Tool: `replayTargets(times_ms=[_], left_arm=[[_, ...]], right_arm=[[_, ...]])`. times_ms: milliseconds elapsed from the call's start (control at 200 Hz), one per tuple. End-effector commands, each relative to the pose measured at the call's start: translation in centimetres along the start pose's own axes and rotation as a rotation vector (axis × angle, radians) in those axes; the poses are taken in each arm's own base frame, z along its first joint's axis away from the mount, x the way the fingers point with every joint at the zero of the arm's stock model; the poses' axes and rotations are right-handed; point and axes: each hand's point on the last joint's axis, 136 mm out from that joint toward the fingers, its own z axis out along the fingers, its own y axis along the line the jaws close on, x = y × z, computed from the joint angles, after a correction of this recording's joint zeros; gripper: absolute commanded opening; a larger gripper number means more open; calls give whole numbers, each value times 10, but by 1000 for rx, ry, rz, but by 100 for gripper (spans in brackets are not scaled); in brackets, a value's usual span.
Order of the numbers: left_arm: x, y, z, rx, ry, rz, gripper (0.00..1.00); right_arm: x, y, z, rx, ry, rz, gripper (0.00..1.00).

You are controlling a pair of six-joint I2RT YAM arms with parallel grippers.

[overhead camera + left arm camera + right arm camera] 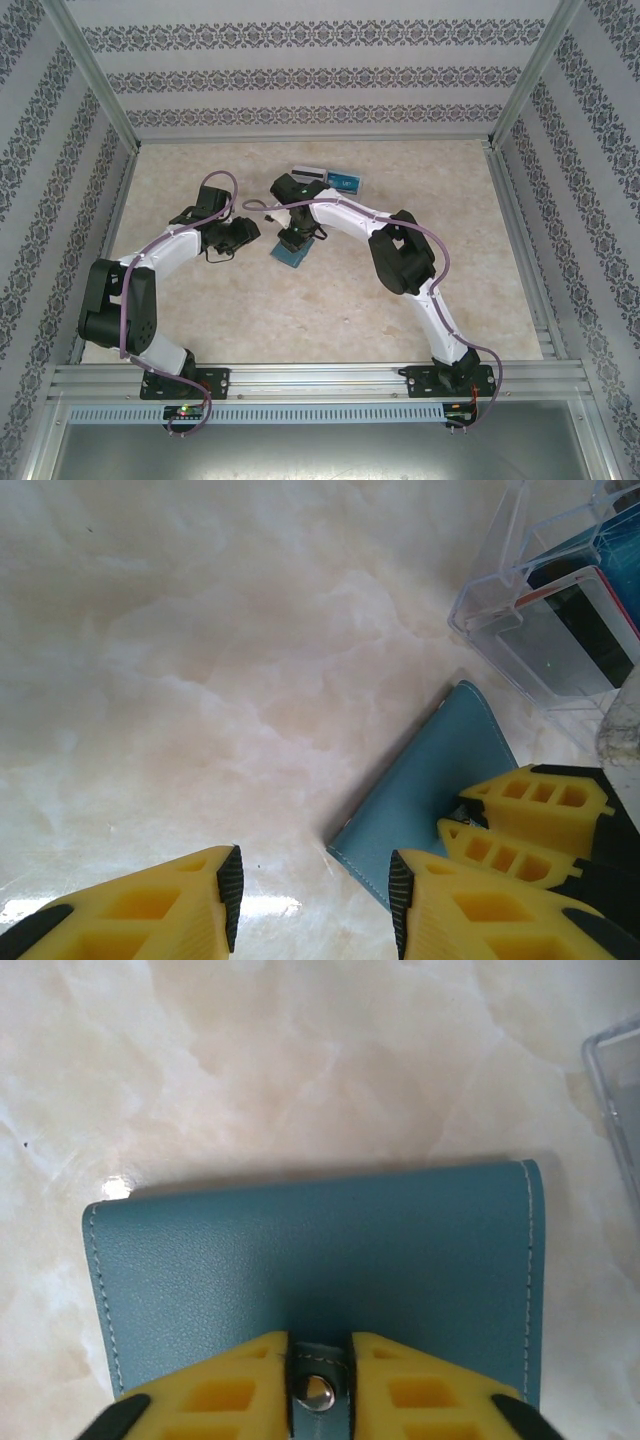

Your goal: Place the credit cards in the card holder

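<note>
The teal card holder [320,1250] lies folded shut on the marble table, and its snap strap [320,1392] is pinched between the jaws of my right gripper [320,1365]. From above, that gripper [296,238] stands over the card holder [293,254]. My left gripper [315,885] is open just left of the card holder [430,790], with its right finger over the near corner and bare table between the pads. The right gripper's yellow fingers [535,800] show on the holder there. The credit cards [575,630] stand in a clear plastic stand [500,590] beyond it.
The clear stand with cards [328,179] sits just behind the card holder, close to the right wrist. Metal rails border the table [400,330] at the sides and near edge. Patterned walls enclose the back and sides.
</note>
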Motion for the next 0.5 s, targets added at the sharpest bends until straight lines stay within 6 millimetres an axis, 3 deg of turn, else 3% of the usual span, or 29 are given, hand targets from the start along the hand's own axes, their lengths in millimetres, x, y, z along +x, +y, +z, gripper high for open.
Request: replayTargets(times_ms=[0,185,370,495], left_arm=[[0,3,-1,-1,-3,0,45],[1,2,2,12,5,-8,45],[7,-10,15,78,64,-27,46],[13,-20,24,77,114,11,46]], right_arm=[[43,2,24,18,152,7,13],[24,0,5,46,54,23,0],[-9,17,-24,-31,-124,27,0],[-18,29,-37,-105,-200,35,0]])
